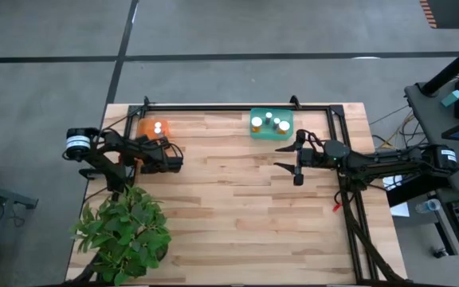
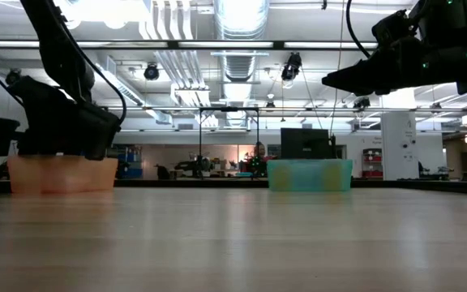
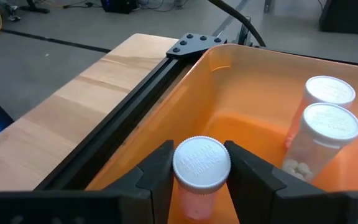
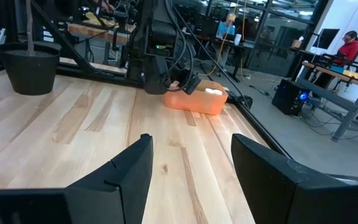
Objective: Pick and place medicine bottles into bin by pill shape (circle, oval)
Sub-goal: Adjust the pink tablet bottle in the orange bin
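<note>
Hovering over the orange bin (image 3: 241, 106) at the far left corner of the tabletop (image 1: 237, 207), the left end effector (image 3: 201, 177) has a white-capped bottle (image 3: 201, 163) between its two fingers (image 3: 157, 171), cap up, just above the bin's floor. The fingers sit close on either side of the cap; whether they grip it or have yet to close cannot be told from the wrist view. Two other bottles (image 3: 325, 118) stand inside the same bin, against the opposite wall, well apart from the one between the fingers.

The step in hand looks like the grasp. To do it well, the bottle should stay upright between the fingers, clear of the bin's near wall and of the two standing bottles, and the fingers should close firmly before the arm lifts, so the cap does not catch and tip.

Over the right half of the tabletop, the right end effector (image 4: 191, 162) waits with its fingers wide apart and nothing between them, near the green bin (image 1: 271, 124), which holds several white-capped bottles (image 1: 276, 122).
</note>
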Tool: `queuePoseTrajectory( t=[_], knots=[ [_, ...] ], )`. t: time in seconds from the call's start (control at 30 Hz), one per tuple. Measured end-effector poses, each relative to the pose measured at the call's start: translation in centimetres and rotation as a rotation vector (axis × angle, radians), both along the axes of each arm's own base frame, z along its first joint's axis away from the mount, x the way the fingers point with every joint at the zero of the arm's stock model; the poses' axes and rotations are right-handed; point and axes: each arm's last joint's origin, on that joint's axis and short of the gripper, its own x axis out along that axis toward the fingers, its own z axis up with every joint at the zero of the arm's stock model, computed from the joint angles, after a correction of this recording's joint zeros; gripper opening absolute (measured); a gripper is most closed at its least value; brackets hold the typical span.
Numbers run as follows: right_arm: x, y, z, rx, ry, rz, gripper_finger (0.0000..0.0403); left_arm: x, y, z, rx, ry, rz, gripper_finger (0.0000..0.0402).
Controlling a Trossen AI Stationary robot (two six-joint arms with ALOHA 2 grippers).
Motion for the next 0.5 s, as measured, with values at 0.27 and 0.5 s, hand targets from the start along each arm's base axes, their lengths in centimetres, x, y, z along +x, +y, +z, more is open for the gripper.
queuePoseTrajectory(
  t=[0.27,0.5],
  knots=[
    [0.0,0.0,-0.01,0.0,0.001,0.0,0.0205,0.2,0.04,0.08,-0.003,-0.011,0.002,0.0118],
    [0.0,0.0,-0.01,-0.001,0.001,0.0,0.0205,0.19,0.04,0.08,-0.003,-0.01,0.002,0.0118]
  ],
)
